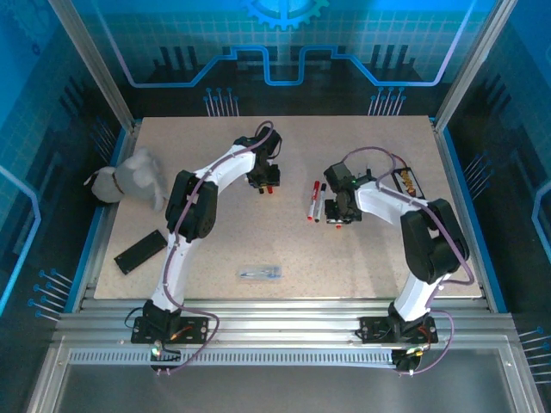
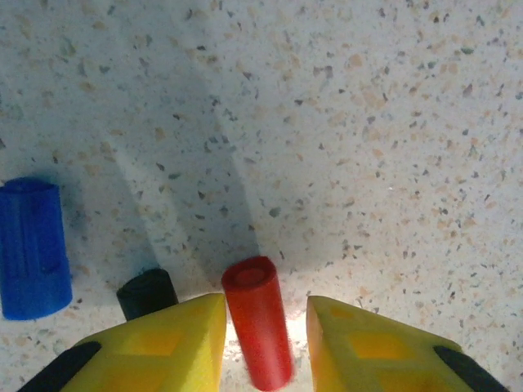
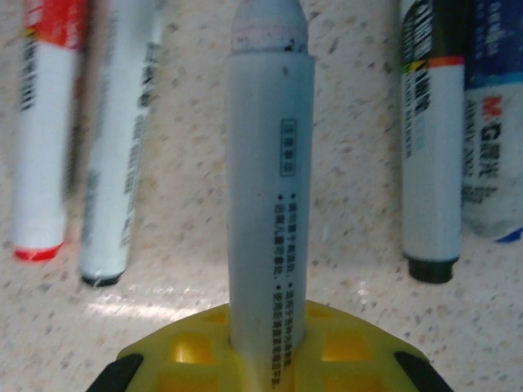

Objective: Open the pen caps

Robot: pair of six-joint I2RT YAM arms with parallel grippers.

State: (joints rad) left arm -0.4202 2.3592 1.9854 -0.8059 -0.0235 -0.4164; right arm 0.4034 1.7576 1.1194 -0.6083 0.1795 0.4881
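- The left hand [image 2: 265, 309] has its jaws parted, straddling the red cap [image 2: 257, 322], which lies on the worktop [image 2: 368, 122].
- The blue cap [image 2: 31, 247] and black cap [image 2: 147, 292] lie left of the red cap.
- The right hand [image 3: 268, 331] is closed on a white pen [image 3: 270, 204], well right of the red cap.

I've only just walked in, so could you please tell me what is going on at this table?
Two robot arms are taking the caps off marker pens. The right gripper is shut on an uncapped pen, its tip bare, with four more pens lying on the table to either side. The left gripper has a red cap between its parted fingers, with a gap showing on one side. A blue cap and a black cap lie close by.
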